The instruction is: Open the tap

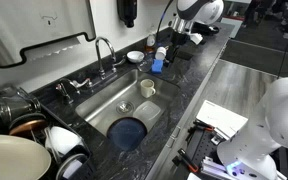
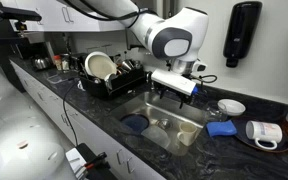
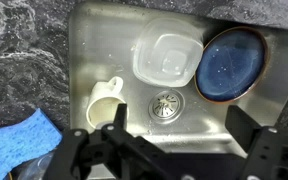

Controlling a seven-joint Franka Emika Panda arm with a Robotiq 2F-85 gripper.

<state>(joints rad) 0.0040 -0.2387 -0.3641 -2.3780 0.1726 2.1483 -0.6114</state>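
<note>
While the tap (image 1: 104, 50) stands untouched at the back rim of the sink (image 1: 112, 102), its arched spout reaching over the basin, the tool (image 3: 176, 132) hangs above the basin with its jaws spread wide and nothing between them. Wrist view: the two dark fingers (image 3: 96, 148) frame the drain (image 3: 166, 103), a white mug (image 3: 106, 98), a clear plastic tub (image 3: 166, 58) and a blue plate (image 3: 229, 65) on the sink floor. A blue sponge (image 3: 19, 140) lies on the dark bench (image 3: 24, 50) just beside the basin. The tap does not appear in this view, so the tool is judged to point down into the sink rather than at the fixture. In an exterior view the arm (image 2: 169, 35) leans in over the sink and covers the place where the tap would show. The wide opening would suit a lever taken from the side, but which part of the tap serves as handle is too small to tell. The task is judged to be at its approach stage: the tool must turn toward the back rim before any contact.
</note>
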